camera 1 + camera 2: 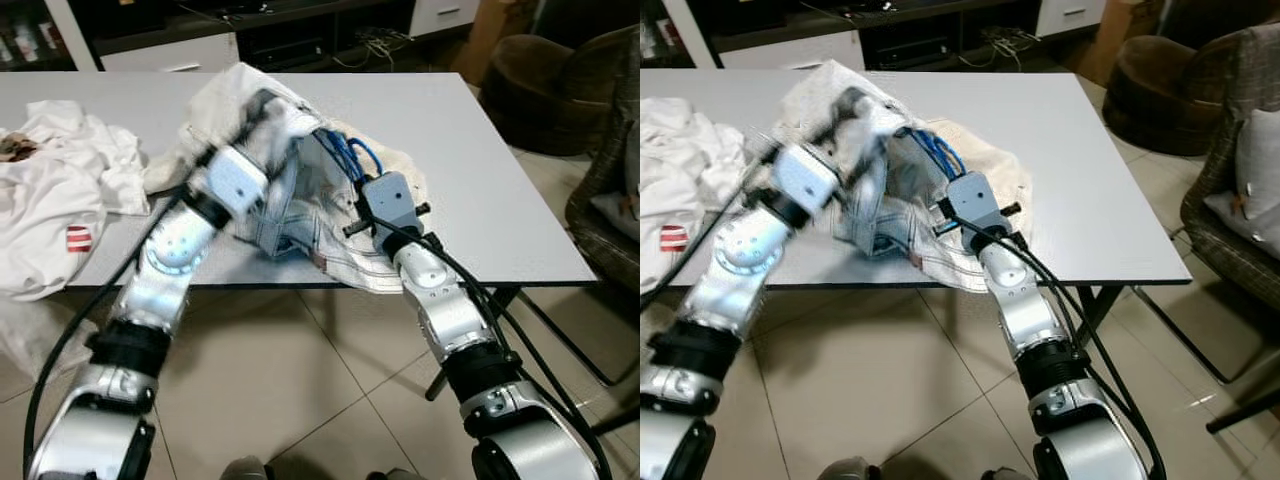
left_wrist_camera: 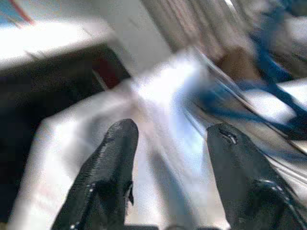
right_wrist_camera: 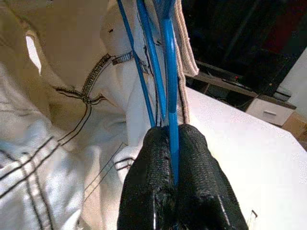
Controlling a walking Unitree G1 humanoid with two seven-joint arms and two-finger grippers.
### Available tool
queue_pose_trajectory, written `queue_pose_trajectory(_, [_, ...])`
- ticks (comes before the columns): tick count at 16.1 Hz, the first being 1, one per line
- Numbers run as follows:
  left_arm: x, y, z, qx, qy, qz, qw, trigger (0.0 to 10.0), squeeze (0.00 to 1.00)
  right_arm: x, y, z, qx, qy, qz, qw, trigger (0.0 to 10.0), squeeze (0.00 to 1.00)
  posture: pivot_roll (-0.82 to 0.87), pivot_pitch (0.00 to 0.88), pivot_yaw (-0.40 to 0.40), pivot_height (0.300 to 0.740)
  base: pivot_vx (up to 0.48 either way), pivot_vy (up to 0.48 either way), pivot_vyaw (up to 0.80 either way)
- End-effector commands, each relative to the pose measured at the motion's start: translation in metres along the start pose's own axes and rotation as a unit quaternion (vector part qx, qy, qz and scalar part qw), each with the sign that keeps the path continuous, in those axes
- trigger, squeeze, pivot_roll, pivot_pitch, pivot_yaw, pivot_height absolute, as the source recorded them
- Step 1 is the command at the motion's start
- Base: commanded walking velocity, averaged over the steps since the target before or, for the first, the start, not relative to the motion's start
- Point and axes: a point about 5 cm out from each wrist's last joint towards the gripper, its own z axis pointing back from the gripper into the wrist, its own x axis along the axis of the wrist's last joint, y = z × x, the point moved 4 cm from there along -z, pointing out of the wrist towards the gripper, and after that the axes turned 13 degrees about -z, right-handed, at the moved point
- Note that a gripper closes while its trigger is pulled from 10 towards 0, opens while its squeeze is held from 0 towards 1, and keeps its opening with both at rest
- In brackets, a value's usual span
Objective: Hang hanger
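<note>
Blue hanger (image 3: 168, 81) pinched in right end effector (image 3: 172, 143); left end effector (image 2: 170, 143) agape over garment (image 1: 290, 215) near table edge (image 1: 560, 270).

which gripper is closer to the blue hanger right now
Right. The right gripper is shut on the blue hanger, holding its wire. The left gripper is open over the white garment beside it, not touching the hanger.

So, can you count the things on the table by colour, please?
White or cream: 2, a cream garment worked on by both grippers, and a white cloth pile at the table's left.
Blue: 1, a blue hanger pinched by the right gripper; the left gripper is open.
Total: 3.
</note>
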Motion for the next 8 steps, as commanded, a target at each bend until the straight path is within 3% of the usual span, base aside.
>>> queue_pose_trajectory(1, [-0.001,-0.016,0.004,-0.06,-0.002,0.027,0.998,10.0,0.4,-0.001,-0.003,0.001,-0.007,0.002,-0.008,1.0,10.0,0.0,0.07,0.0,0.004,0.74,0.0,0.0,0.0])
queue_pose_trajectory(2, [-0.001,-0.021,0.008,-0.088,-0.008,0.032,0.996,10.0,0.0,-0.001,-0.003,0.001,-0.008,0.001,-0.008,1.0,10.0,0.0,0.06,0.0,0.005,0.74,0.0,0.0,0.0])
queue_pose_trajectory(3, [-0.003,-0.023,0.014,-0.119,-0.008,0.027,0.993,10.0,0.0,-0.001,-0.005,0.002,-0.01,0.001,-0.008,1.0,10.0,0.0,0.06,0.0,0.005,0.74,0.0,0.0,0.0])
queue_pose_trajectory(6, [-0.005,-0.004,0.015,-0.094,-0.004,0.006,0.996,10.0,0.0,-0.003,-0.007,0.003,-0.012,0.003,-0.008,1.0,10.0,0.0,0.06,0.0,0.005,0.74,0.0,0.0,0.0])
queue_pose_trajectory(7, [0.001,0.013,0.018,-0.058,-0.017,0.02,0.998,10.0,0.0,-0.003,-0.007,0.003,-0.014,0.004,-0.009,1.0,10.0,0.0,0.06,0.0,0.005,0.74,0.0,0.0,0.0])
queue_pose_trajectory(8, [0.004,0.02,0.02,-0.041,-0.026,0.032,0.998,10.0,0.0,-0.002,-0.007,0.003,-0.015,0.003,-0.01,1.0,10.0,0.0,0.06,0.0,0.005,0.74,0.0,0.0,0.0])
